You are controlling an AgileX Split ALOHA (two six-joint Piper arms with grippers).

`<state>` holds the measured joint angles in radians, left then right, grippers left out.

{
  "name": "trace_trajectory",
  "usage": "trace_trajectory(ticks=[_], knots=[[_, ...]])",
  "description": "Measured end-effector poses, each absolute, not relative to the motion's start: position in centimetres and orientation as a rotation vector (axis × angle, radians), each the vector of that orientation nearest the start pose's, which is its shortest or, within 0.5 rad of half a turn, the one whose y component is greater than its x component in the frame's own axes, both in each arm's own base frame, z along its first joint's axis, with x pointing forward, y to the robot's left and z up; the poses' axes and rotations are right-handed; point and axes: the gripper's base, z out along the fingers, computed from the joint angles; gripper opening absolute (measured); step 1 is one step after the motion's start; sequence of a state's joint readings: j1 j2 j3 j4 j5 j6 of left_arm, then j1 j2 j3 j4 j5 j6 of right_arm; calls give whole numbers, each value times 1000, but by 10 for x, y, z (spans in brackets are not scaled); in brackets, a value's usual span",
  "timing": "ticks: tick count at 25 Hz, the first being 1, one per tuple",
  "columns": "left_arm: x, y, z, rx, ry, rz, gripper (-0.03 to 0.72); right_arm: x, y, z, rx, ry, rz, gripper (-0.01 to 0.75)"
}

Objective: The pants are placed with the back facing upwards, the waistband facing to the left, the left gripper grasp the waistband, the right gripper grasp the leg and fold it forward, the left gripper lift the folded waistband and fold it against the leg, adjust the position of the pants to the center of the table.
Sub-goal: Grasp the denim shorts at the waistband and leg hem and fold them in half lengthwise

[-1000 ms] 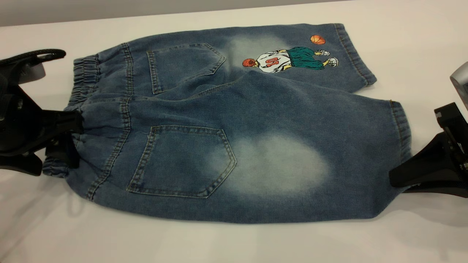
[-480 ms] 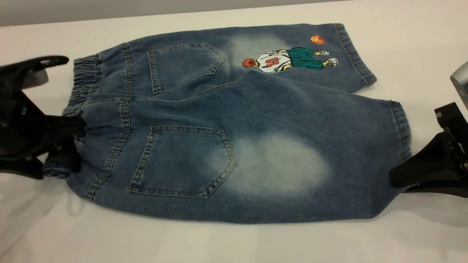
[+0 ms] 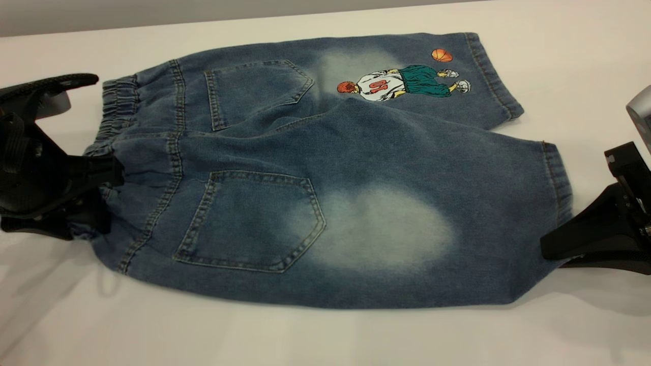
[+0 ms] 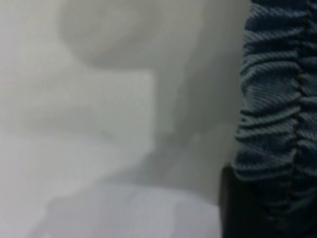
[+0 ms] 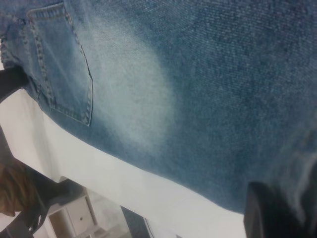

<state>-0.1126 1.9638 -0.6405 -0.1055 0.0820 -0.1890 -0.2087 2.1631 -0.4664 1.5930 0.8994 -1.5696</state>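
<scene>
Pants: the blue denim shorts are spread back-up on the whitish tabletop, two stitched back pockets showing, with the near half drawn partly over the far half.
Waistband: the gathered elastic band is turned toward the exterior view's left; in the left wrist view its ruched folds are seen close up.
Leg: the plain leg with the pale faded oval lies nearest the camera, its hem at the right; the basketball-player print is on the far leg.
Left claw: the left claw is closing on the waistband's near end.
Right claw: the right claw is pinched onto the plain leg's hem corner.
</scene>
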Motion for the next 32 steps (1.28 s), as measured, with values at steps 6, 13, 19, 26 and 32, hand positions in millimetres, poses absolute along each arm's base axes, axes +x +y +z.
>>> trace_trajectory(ticks=[6, 13, 19, 26, 32], knots=[[270, -31, 53, -260, 2864, -90, 158, 213, 32, 33, 352, 2689, 1428, 14], [271, -32, 67, -257, 2836, -101, 158, 216, 34, 37, 377, 2629, 1493, 14], [265, -32, 95, -261, 2846, -120, 158, 221, 36, 48, 389, 2533, 1571, 14], [252, -33, 125, -280, 2881, -150, 158, 223, 35, 81, 254, 2470, 1473, 14], [241, -33, 143, -280, 2910, -162, 158, 203, 34, 110, 71, 2493, 1280, 14]])
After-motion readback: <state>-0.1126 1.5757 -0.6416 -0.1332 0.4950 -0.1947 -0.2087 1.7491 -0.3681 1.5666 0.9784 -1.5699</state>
